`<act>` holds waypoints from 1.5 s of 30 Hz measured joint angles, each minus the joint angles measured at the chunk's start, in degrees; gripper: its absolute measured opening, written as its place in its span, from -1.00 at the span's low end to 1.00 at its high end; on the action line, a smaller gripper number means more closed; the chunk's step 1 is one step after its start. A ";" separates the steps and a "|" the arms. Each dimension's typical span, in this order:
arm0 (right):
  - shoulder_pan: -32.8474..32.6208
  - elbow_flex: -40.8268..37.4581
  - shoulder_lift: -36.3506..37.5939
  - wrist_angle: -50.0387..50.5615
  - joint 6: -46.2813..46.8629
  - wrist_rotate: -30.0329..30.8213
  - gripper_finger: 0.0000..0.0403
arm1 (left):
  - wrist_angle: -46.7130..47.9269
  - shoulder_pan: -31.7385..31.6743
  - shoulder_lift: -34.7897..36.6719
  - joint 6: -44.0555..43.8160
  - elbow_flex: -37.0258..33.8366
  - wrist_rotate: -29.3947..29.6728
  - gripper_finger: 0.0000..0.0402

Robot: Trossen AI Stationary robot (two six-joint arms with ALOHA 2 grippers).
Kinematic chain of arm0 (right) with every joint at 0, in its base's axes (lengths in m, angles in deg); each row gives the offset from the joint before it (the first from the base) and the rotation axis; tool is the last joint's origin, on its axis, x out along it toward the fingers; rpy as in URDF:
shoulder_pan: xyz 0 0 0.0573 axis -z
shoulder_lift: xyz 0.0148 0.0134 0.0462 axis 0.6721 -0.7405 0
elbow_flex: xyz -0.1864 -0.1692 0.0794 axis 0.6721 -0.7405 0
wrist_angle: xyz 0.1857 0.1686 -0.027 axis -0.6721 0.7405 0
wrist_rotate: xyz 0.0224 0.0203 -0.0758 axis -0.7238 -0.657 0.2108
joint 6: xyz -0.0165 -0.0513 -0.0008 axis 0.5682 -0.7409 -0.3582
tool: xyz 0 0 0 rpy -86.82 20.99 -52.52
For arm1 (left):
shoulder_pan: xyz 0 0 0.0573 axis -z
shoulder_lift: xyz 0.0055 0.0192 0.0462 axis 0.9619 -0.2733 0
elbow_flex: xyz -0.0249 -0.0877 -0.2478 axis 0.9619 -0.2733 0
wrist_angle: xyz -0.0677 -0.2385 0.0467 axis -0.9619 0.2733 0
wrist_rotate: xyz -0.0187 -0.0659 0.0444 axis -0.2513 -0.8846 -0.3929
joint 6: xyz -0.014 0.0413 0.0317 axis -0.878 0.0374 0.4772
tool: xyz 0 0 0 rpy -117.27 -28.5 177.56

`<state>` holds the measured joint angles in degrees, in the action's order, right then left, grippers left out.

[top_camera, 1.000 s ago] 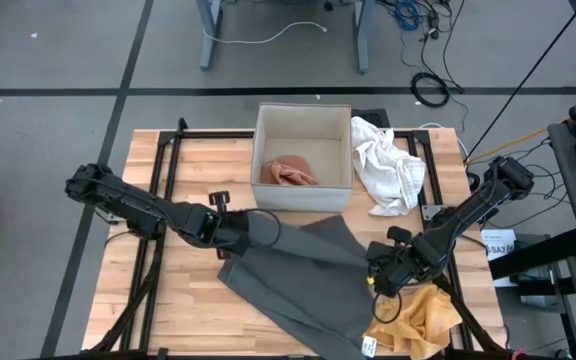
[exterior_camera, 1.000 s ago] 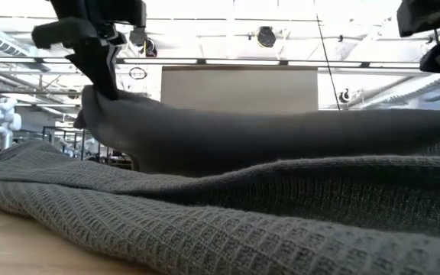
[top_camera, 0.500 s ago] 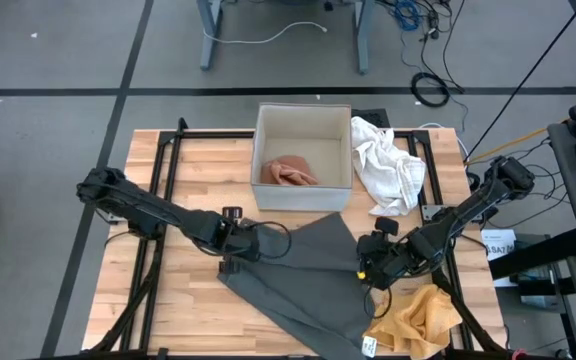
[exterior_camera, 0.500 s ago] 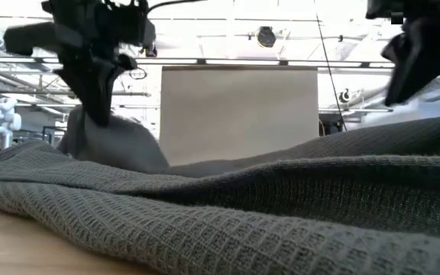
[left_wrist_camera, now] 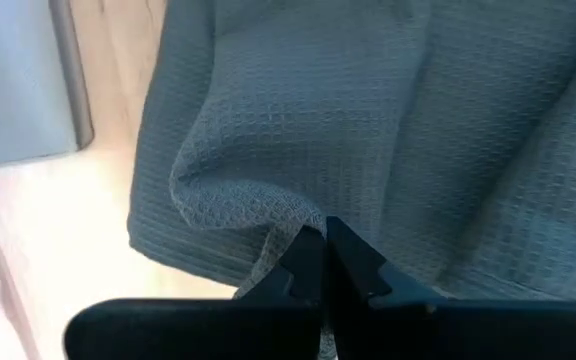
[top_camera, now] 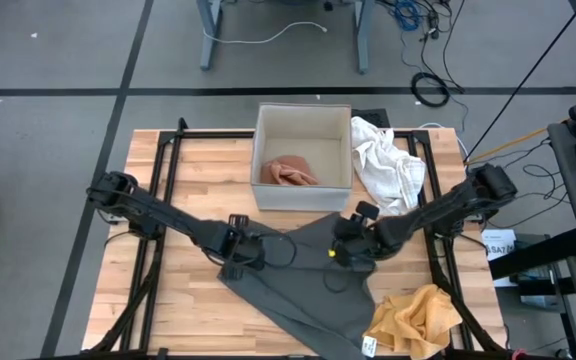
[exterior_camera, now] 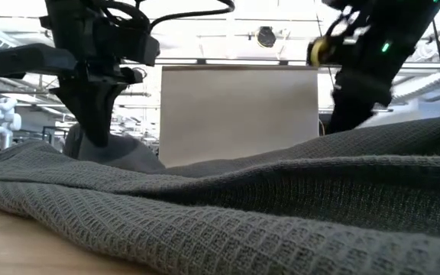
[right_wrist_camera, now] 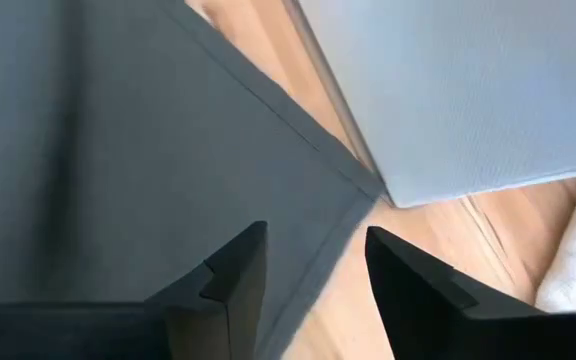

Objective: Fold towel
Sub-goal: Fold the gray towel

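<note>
High view, beige box [top_camera: 303,120], pink cloth [top_camera: 289,172] inside

Overhead, table-level and two close wrist views share the towel [top_camera: 313,275].

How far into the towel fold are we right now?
Early. Done: nothing neat; the grey towel lies rumpled on the table. In hand: the left gripper pinches an edge of it; the right gripper hangs open over the corner by the box. Left: the folds themselves.

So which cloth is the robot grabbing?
The big grey waffle-weave towel; the left gripper pinches it. The white, yellow and pink cloths lie untouched.
</note>
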<state>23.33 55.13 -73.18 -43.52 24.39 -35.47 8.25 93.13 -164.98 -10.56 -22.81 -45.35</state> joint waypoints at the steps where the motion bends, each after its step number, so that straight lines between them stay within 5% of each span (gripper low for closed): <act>1: 0.80 0.00 -0.97 -0.11 0.00 -0.04 -0.22 | -0.07 0.24 0.00 0.05 0.00 0.25 -1.00; 19: 8.77 0.26 -11.97 -11.47 0.14 -8.70 -0.25 | -0.76 2.70 0.00 0.27 0.00 1.16 -1.00; 31: 7.40 0.14 -11.55 -11.98 -3.45 -13.37 -0.96 | -0.72 3.01 0.00 1.08 0.00 2.52 -1.00; 38: 4.38 -0.37 -4.64 -9.87 -4.15 -13.63 -0.99 | -0.20 3.21 0.00 1.08 0.00 5.86 -1.00; 45: -1.45 -0.13 9.03 -7.96 -6.50 -7.03 -1.00 | 0.89 3.21 0.54 0.72 0.00 11.52 -1.00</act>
<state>21.88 54.99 -64.15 -51.48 17.89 -42.51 9.15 96.34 -164.44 -9.84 -22.81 -33.83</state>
